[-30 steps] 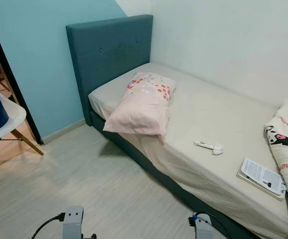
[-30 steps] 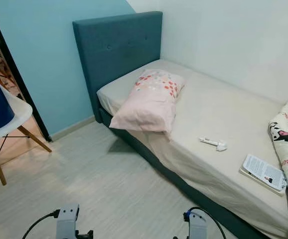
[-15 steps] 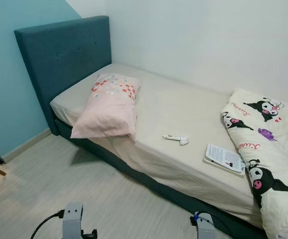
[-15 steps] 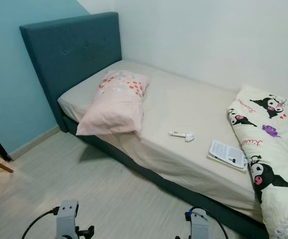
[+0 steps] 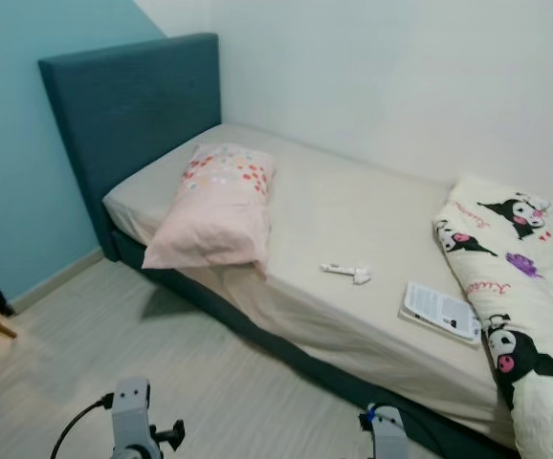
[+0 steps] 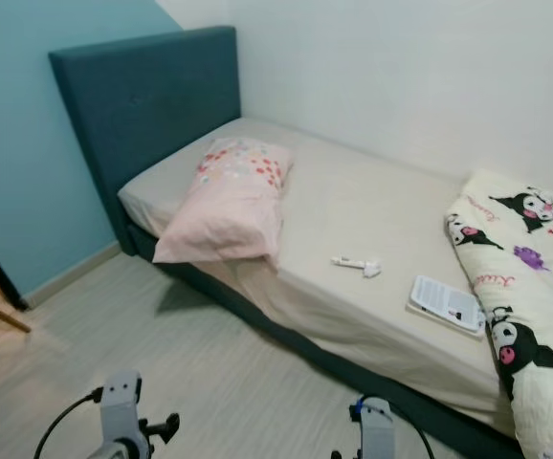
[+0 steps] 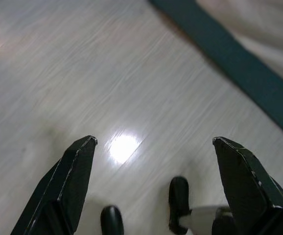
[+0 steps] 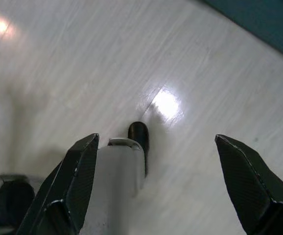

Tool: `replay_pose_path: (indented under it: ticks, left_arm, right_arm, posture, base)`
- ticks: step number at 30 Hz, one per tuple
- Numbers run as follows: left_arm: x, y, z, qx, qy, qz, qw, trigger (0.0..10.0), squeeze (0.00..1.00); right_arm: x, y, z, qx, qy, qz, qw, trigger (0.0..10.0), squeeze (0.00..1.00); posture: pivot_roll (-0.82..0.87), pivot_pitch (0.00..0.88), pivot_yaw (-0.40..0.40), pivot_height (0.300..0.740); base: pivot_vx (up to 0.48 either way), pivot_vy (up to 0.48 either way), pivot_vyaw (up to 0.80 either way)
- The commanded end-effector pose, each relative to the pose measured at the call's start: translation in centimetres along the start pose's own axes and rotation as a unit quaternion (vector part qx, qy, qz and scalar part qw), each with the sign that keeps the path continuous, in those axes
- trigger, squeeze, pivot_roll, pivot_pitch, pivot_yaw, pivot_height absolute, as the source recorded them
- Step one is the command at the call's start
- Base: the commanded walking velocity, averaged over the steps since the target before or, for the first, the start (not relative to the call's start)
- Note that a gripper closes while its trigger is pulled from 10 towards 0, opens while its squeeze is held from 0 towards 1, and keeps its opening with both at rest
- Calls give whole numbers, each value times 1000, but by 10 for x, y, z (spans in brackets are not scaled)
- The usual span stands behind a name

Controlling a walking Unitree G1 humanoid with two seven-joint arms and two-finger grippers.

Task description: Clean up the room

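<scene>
Bed [image 5: 353, 229] along the white wall, dark teal headboard [image 5: 128, 110] at the far end against the blue wall, and a beige sheet across the mattress. Up near the headboard lies a pink pillow [image 5: 217, 208] with coloured spots, its lower edge hanging over the side of the mattress. In the middle of the sheet sits a small white tube [image 5: 344, 273], and a little further toward the foot, near the bed's edge, lies a booklet [image 5: 440, 311], flat, with print on its cover. Just beside the booklet a cartoon-print blanket [image 5: 520, 306] is bunched up over the foot of the bed, spilling over the side. Down low, both arms hang over the pale wooden floor [image 5: 114, 354], away from the bed. Left hand [image 7: 153, 181] has its two black fingers spread wide apart above bare floorboards, gripping nothing. Right hand [image 8: 156, 181] matches it, fingers wide apart, empty, the teal bed base just cutting across a corner of its wrist view
</scene>
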State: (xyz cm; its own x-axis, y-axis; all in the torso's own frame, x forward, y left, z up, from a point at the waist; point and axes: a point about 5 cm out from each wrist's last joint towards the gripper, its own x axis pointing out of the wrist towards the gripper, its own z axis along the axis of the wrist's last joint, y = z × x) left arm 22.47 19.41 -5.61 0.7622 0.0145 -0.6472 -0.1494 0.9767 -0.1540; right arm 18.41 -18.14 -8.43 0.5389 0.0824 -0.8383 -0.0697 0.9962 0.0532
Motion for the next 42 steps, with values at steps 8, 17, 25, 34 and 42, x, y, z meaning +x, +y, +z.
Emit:
replay_pose_path:
  ticks: [8, 17, 25, 34, 42]
  left_arm:
    - [3, -5, 13, -9, -28, -13, 999, 10000, 0]
    - [4, -8, 13, -11, -31, -19, 999, 10000, 0]
    - [7, -13, 27, -20, -51, -29, 998, 10000, 0]
    - [10, -19, 42, -39, -80, -48, 995, 10000, 0]
    - [13, -22, 69, -61, -125, -63, 988, 10000, 0]
  right_arm:
    - [1, -3, 17, -43, -25, 12, 999, 10000, 0]
    - [1, -5, 31, -49, -43, 5, 998, 10000, 0]
    - [3, 0, 53, -42, -77, 6, 996, 10000, 0]
    - [0, -5, 92, 23, -151, -6, 988, 10000, 0]
    - [-12, 4, 150, 64, -260, 69, 961, 10000, 0]
  posture:
    - [-41, 0, -58, 740]
    - [-44, 0, -58, 740]
    - [-47, 0, -53, 740]
    - [-41, 0, -55, 740]
    - [-46, 0, -53, 740]
  base:
    - [373, 0, 587]
    - [374, 0, 0]
    - [374, 0, 0]
    - [374, 0, 0]
    - [375, 0, -600]
